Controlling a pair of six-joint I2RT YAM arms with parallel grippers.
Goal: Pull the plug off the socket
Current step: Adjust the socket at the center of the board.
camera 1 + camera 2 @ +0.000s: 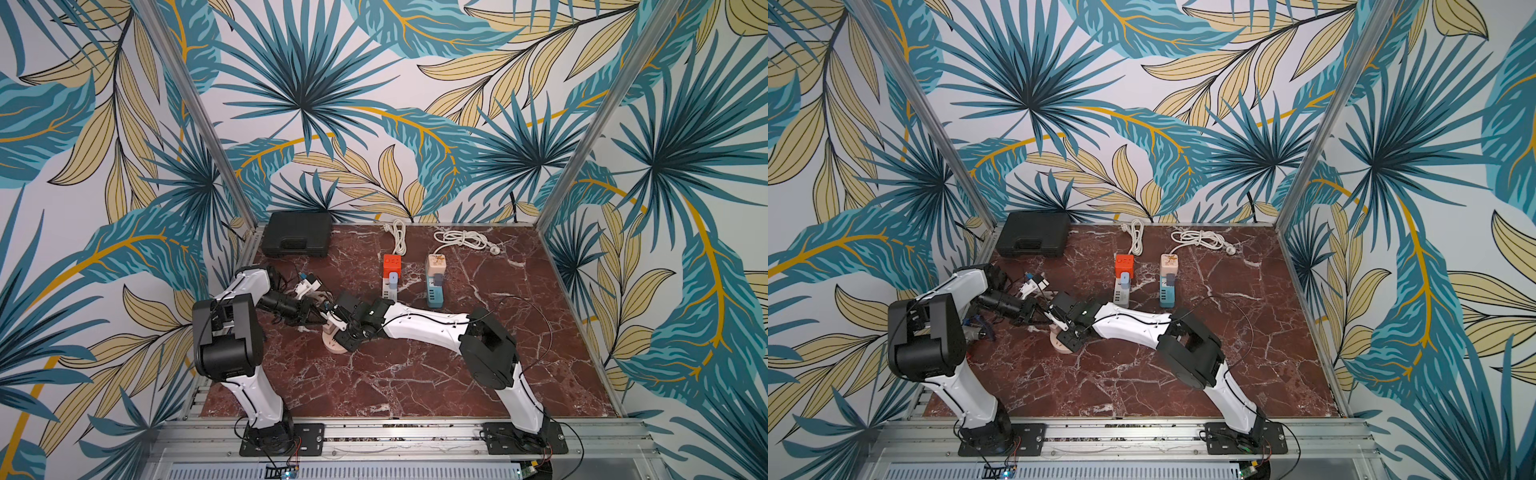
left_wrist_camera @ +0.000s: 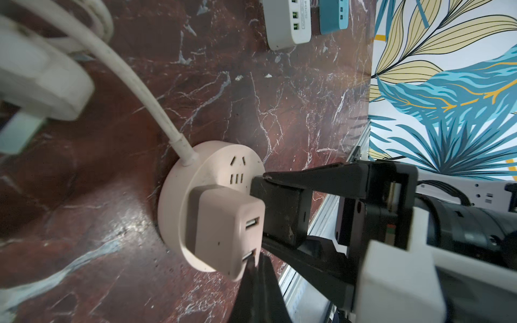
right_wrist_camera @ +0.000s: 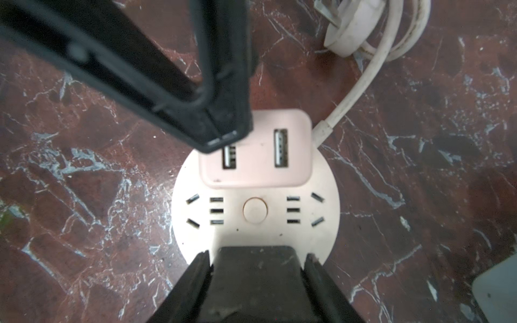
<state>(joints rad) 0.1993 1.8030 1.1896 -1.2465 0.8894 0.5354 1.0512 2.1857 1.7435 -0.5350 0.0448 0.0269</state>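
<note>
A round pink socket (image 3: 307, 237) lies on the marble table (image 1: 415, 374), and in both top views the two grippers largely cover it (image 1: 332, 347) (image 1: 1061, 347). A pink plug (image 3: 257, 170) with two USB ports sits plugged into it (image 2: 221, 223). My left gripper (image 3: 222, 138) is shut with nothing between its fingers. Its tips (image 2: 256, 258) rest on the plug's face at a corner, beside one USB port. My right gripper (image 3: 257, 253) stands on the socket's top, opposite the plug. A black block (image 2: 279, 212) fills the gap between its fingers.
The socket's white cord (image 2: 134, 84) runs to a loose white plug (image 3: 347, 33) lying close by. Farther back are a white power strip (image 1: 390, 291) with an orange adapter, a teal strip (image 1: 434, 291), coiled cords and a black case (image 1: 297, 233).
</note>
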